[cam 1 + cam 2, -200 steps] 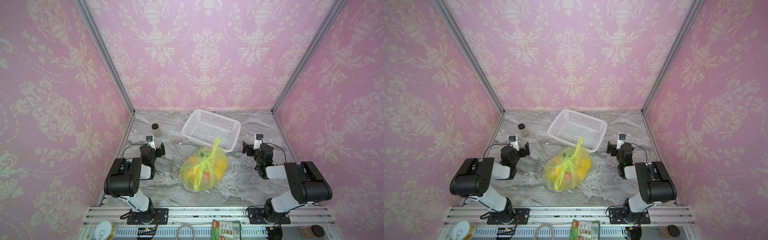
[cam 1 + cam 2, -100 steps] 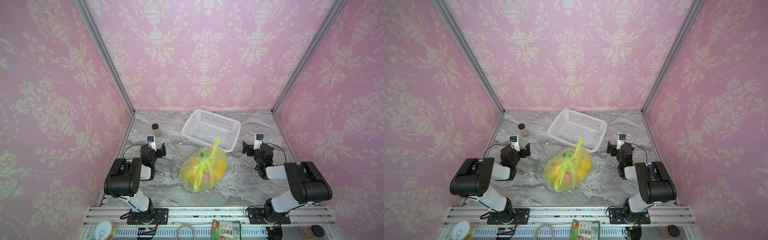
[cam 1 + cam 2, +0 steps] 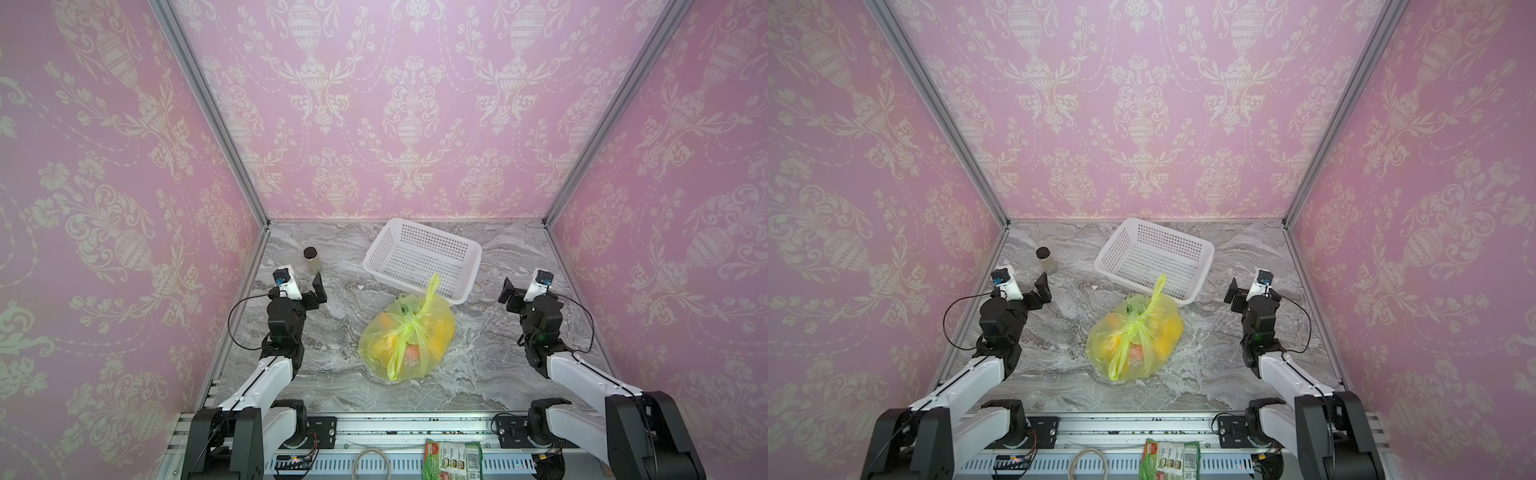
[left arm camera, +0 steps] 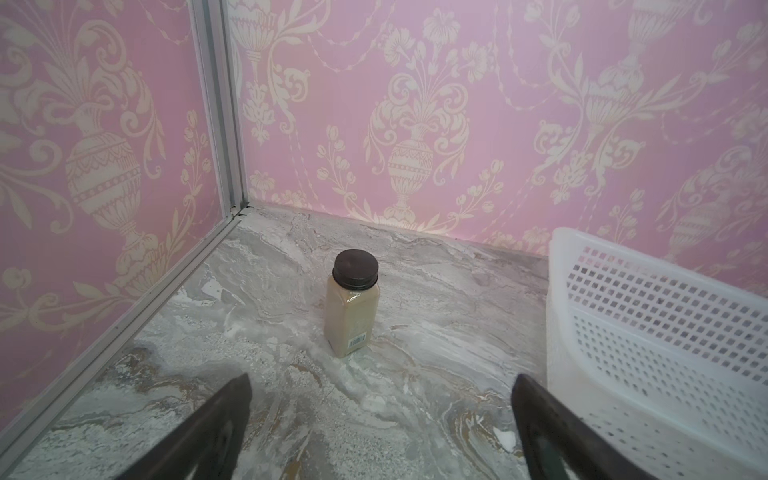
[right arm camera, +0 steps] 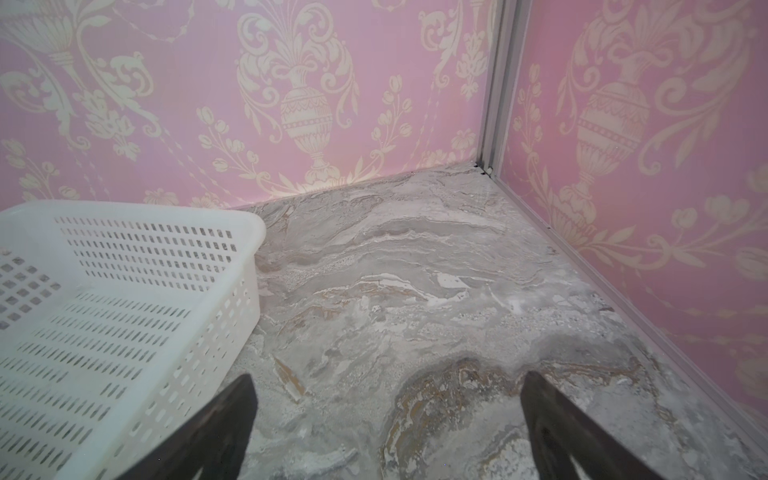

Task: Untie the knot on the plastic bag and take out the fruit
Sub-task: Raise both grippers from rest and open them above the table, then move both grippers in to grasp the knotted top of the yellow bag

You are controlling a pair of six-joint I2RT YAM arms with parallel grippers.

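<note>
Looking down in a top view, I see the plastic bag (image 3: pixel 436 328) sitting on the marble table (image 3: pixel 332 374), midway between my two arms and just in front of the white basket (image 3: pixel 376 249). The knot (image 3: pixel 415 322) sits on top of the bag, tied. One loose end stands up in front of the basket's near wall and another trails down the bag's front. The fruit (image 3: pixel 384 328) is inside, showing through the thin film as yellow, orange and a pinkish patch. My left pincer (image 3: pixel 302 291) hangs high over the table on the left, well apart from the bag and near a small dark-capped bottle (image 3: pixel 311 261). My right pincer (image 3: pixel 523 296) hangs on the right, also well apart from the bag. Both top views give this same layout, and neither pincer touches anything.

From my left wrist, my two fingers (image 4: pixel 224 415) stand spread wide with only bare marble between them. The bottle (image 4: pixel 353 307) stands upright ahead of them, apart from the basket's perforated wall (image 4: pixel 623 332).

From my right wrist, the fingers (image 5: pixel 552 415) are likewise spread wide, pinching nothing. A corner of the basket (image 5: pixel 124 299) lies just beside one finger, and the marble runs on to the corner of the pink wall (image 5: pixel 374 104).
</note>
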